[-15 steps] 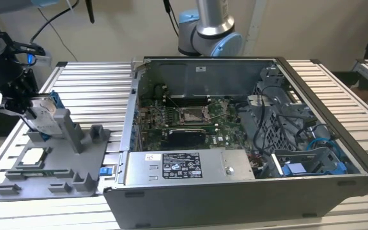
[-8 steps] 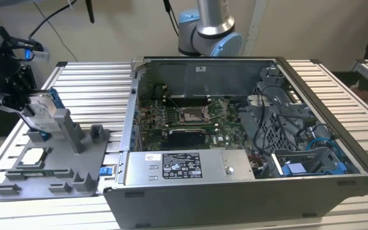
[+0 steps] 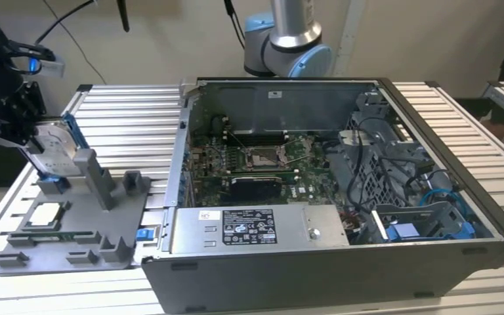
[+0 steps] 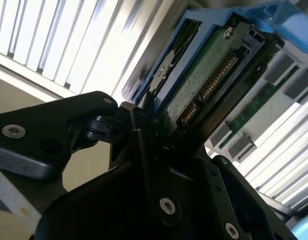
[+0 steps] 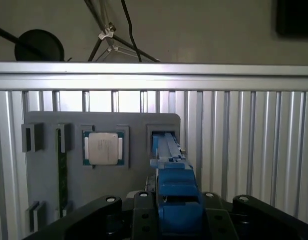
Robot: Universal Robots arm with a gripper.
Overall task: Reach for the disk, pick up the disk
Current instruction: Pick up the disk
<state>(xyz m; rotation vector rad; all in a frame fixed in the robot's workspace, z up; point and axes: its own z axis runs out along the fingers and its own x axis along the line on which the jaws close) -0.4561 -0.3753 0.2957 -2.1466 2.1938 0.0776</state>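
The disk (image 3: 52,146) stands on edge at the exterior view's left, silver-grey with a bright blue bracket, its lower end at the slot of a grey fixture plate (image 3: 77,230). My gripper (image 3: 26,138) is shut on the disk's upper part. In the first wrist view the disk (image 5: 174,192) runs edge-on between the black fingers of the gripper (image 5: 176,212), its far end at the fixture slot. The second wrist view shows the green circuit-board side of the disk (image 4: 208,75) clamped in the gripper (image 4: 161,142).
On the fixture plate lie a small square silver chip (image 3: 44,215) and a memory stick (image 3: 46,236). An open computer case (image 3: 261,289) takes up the middle and right of the slatted metal table (image 3: 129,111). The arm's base (image 3: 287,49) stands behind the case.
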